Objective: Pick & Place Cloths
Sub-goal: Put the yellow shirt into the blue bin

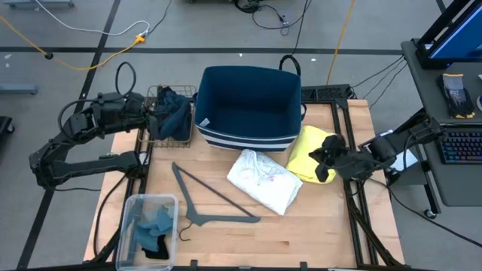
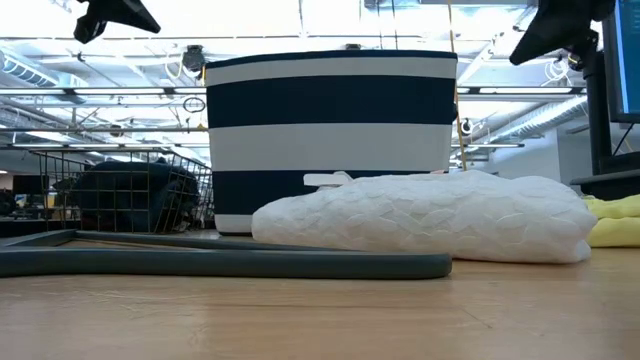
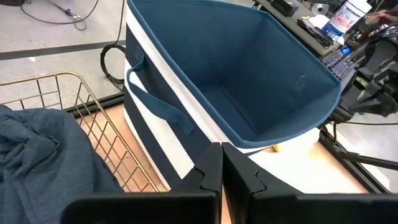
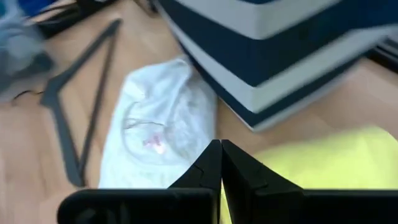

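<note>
Landmark is the striped navy bin (image 1: 248,105) at table centre-back, empty inside as far as the left wrist view shows. Far left of the bin: left gripper (image 1: 151,113) hovers at the wire basket (image 1: 170,114), which sits touching the bin's left wall; fingers pressed together with nothing between them in the left wrist view, so no cloth in hand. Dark teal cloth (image 3: 43,155) is bunched in that basket, partly draped over its rim. Front-left of the bin: clear plastic tub (image 1: 148,229) with grey-blue and black cloths (image 1: 151,232) inside. In front of the bin: grey hanger (image 1: 211,197) flat on the wood, not part of the job. Front-right of the bin: white cloth (image 1: 263,179), folded, just beside the yellow cloth (image 1: 307,154), which lies against the bin's right front corner. Right gripper (image 1: 325,158) sits over the yellow cloth, fingers also together and empty per its wrist view. Risks, my read: left fingers shut on air means a missed pinch, so lifting now carries nothing to the bin. Retrying deeper could snag the basket wires and drag it. On the right, shut fingers descending would just push yellow fabric flat, or catch the white one's edge too.
</note>
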You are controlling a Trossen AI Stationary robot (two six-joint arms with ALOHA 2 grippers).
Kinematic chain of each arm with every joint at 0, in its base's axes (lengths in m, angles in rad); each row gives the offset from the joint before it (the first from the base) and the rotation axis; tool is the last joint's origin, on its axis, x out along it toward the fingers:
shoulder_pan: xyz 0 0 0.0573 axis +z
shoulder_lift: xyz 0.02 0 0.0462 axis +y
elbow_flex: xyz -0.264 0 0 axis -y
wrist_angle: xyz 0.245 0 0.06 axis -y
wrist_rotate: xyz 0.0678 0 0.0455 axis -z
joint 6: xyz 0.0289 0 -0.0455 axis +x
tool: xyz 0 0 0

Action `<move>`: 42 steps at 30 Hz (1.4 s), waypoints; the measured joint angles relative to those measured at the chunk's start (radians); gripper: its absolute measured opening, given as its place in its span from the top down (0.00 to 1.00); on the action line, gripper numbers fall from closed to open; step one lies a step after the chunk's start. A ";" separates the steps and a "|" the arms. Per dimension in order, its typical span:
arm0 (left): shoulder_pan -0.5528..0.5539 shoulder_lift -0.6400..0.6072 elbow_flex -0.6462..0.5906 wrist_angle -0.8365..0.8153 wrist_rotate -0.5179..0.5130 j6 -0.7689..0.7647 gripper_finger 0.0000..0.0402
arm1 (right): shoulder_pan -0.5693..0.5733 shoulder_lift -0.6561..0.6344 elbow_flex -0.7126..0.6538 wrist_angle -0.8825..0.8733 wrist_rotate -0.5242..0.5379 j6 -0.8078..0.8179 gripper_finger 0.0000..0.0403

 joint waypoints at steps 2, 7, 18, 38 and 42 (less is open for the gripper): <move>0.000 0.000 0.000 0.000 0.000 0.003 0.99 | -0.005 0.038 0.053 -0.093 -0.001 0.095 1.00; 0.001 0.000 0.000 0.000 0.000 0.025 0.99 | -0.036 0.127 0.157 -0.350 -0.080 0.369 1.00; 0.001 0.000 0.000 0.000 0.001 0.056 0.99 | -0.104 0.132 0.101 -0.531 -0.265 0.643 0.96; 0.001 0.000 0.000 -0.001 0.030 0.078 0.96 | -0.112 0.123 0.058 -0.531 -0.266 0.904 0.44; 0.001 0.000 0.000 -0.001 0.030 0.086 0.97 | -0.112 0.126 0.058 -0.527 -0.266 1.011 0.41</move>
